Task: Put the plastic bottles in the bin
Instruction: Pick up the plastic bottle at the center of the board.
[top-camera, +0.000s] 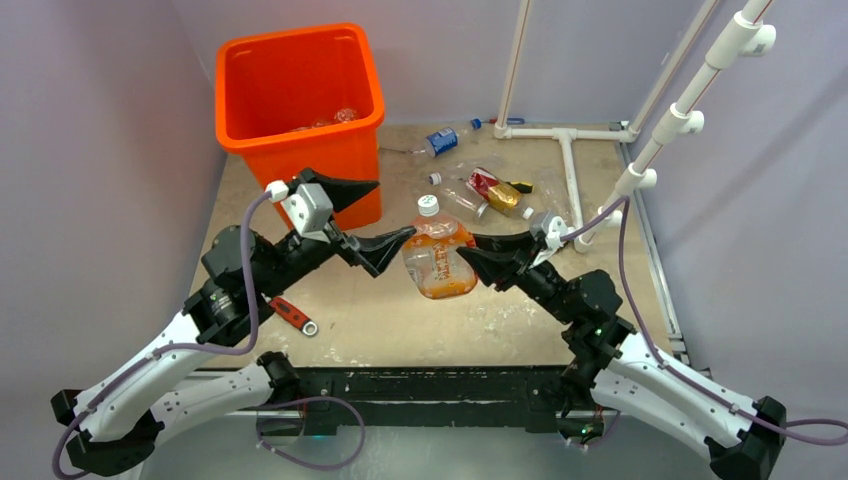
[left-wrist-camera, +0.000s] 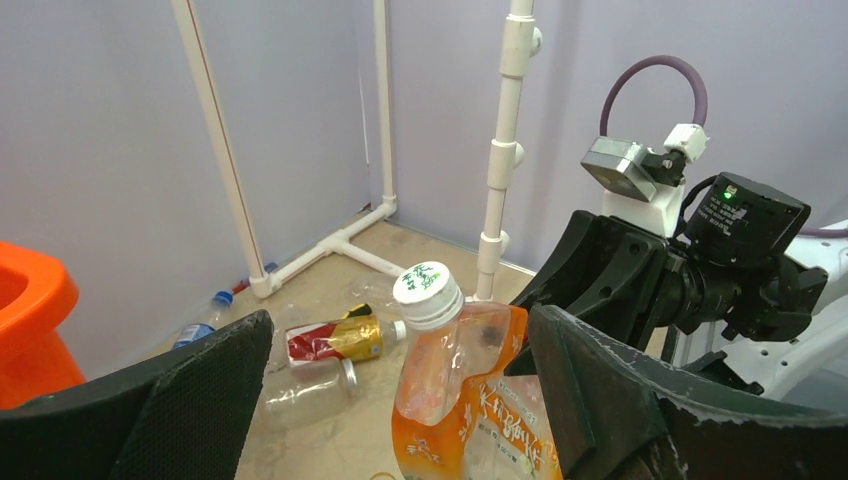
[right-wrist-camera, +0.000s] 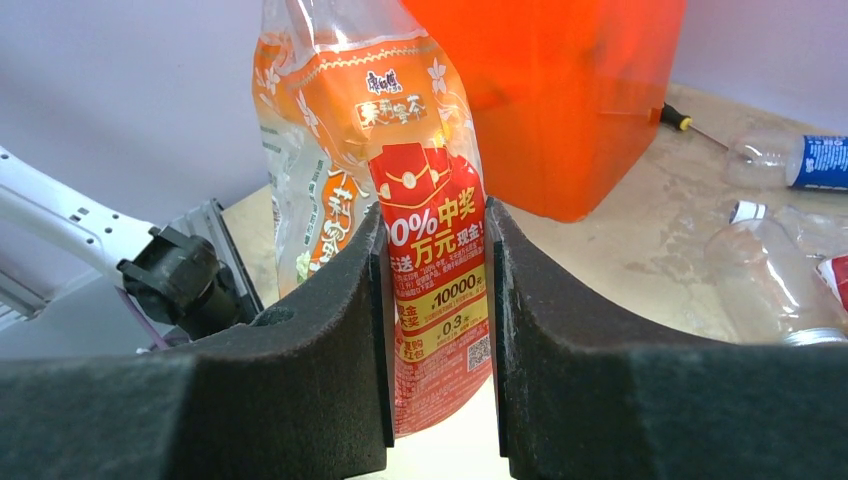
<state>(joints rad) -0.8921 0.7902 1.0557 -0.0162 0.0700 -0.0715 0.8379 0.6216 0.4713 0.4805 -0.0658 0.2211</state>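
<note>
My right gripper (top-camera: 478, 258) is shut on the large orange-labelled bottle (top-camera: 437, 255) and holds it upright by its flattened lower part (right-wrist-camera: 437, 300), white cap up. My left gripper (top-camera: 395, 208) is open, and in the left wrist view its fingers (left-wrist-camera: 200, 400) stand either side of the bottle's neck (left-wrist-camera: 440, 340) without touching it. The orange bin (top-camera: 300, 80) stands at the back left with some clear bottles (top-camera: 335, 118) inside. A blue-labelled bottle (top-camera: 441, 139), a red-and-gold-labelled bottle (top-camera: 497, 190) and a clear bottle (top-camera: 460, 200) lie on the table behind.
A red-handled wrench (top-camera: 293, 315) lies near the left arm. A yellow-black screwdriver (top-camera: 520, 187) lies beside the red-and-gold bottle. A white pipe frame (top-camera: 570, 160) stands at the back right. Walls close in both sides.
</note>
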